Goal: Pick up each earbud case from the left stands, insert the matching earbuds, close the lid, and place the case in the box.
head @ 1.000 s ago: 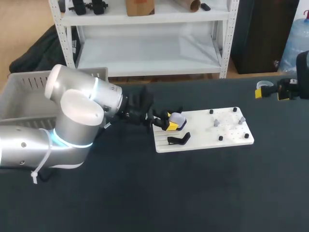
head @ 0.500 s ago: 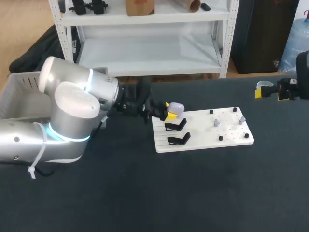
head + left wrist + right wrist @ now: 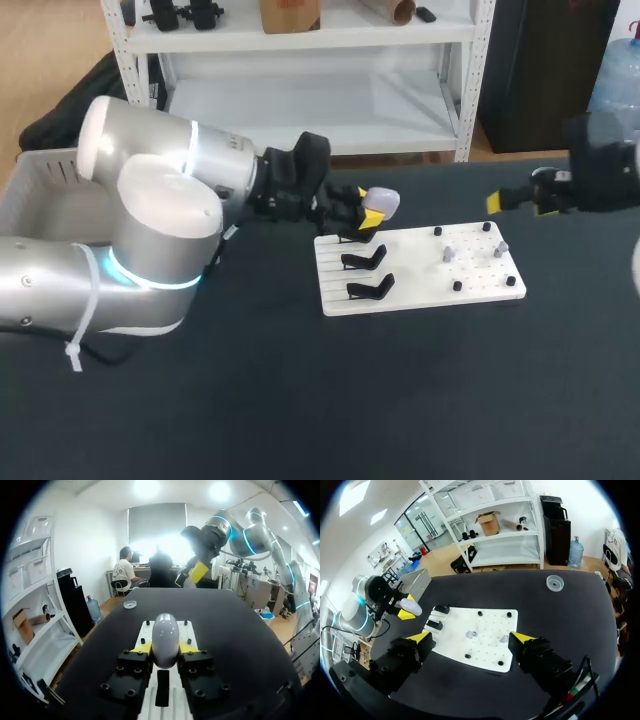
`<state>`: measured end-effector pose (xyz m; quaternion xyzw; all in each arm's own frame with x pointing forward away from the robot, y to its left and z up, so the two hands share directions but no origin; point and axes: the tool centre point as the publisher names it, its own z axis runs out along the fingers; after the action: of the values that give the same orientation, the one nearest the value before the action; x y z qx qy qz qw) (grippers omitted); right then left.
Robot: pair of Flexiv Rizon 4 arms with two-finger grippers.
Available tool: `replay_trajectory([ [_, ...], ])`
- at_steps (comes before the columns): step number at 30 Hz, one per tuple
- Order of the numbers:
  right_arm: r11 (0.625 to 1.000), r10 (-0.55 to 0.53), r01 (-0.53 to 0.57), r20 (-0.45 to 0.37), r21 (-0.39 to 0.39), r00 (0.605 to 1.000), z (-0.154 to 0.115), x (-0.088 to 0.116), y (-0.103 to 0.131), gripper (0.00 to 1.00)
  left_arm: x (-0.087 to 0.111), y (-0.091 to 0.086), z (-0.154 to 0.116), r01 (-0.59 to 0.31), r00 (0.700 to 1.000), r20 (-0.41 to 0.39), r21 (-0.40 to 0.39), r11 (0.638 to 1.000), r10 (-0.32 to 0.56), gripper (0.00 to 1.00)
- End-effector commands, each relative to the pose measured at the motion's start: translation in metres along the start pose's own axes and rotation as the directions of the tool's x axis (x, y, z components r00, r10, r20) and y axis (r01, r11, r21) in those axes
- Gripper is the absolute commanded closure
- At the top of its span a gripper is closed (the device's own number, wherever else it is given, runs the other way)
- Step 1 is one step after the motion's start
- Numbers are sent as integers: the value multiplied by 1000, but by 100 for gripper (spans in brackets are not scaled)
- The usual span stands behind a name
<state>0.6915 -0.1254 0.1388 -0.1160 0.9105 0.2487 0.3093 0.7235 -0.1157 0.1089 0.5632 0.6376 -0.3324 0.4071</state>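
Clamping the earbud case from both sides, the left gripper has its yellow tips pressed tight against it, so that's a solid grasp. The case is a smooth, rounded, egg-ish thing, pale grey-white with a faint lilac tint and a glossy top, lid shut as far as the head view tells. It's held up in the air just off the far left corner of the white board, near the three black stands, which all sit bare on the board's left end. The right end of the board has a few small black pegs and a couple of little greyish earbuds sitting among them. The right gripper hangs with its fingers spread wide and nothing between them, off past the board's right end, with the board ahead of it in its own wrist view. The grey box sits at the table's left edge behind the left arm, and a small clear cup stands well apart from the board.
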Motion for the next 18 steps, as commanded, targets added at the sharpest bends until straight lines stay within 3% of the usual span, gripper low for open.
replay_trajectory([
  [1, 1000, -13, 13, -15, -1, 1000, 15, 1, 14, 0, -7, -5, 4, 0, 1000, 2, -53, 999, 0, 100],
  [8, 995, -88, 86, -61, -42, 994, 26, 8, 43, 0, -8, -2, 17, -15, 1000, -7, -36, 999, 15, 100],
  [18, 990, -122, 114, -96, -87, 988, 39, 14, 63, 0, -11, -9, 26, -20, 1000, -8, -22, 1000, 19, 100],
])
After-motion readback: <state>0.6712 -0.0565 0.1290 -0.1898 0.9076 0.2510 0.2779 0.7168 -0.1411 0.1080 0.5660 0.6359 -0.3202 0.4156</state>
